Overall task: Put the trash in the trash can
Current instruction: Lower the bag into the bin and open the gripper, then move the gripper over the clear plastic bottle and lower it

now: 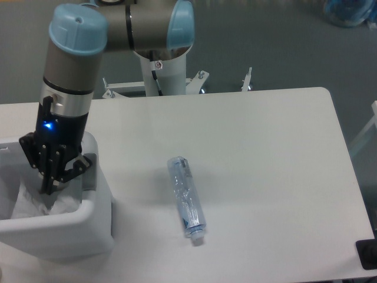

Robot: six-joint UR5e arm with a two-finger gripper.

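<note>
We hold our gripper point(50, 187) inside the trash can point(65, 227) at nine o'clock, fingers nearly closed above the bag point(32, 203) — grip unclear — bottle point(187, 199) next.

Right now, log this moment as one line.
gripper: over trash can | bag: in can | bottle: lying on table

The bottle point(187, 199) is clear, glossy plastic with a bluish tint. The bag point(32, 203) looks like thin, crinkled translucent white plastic. The trash can point(70, 227) is smooth pale plastic with a soft sheen. The counter point(253, 165) is matt white and smooth.
</note>
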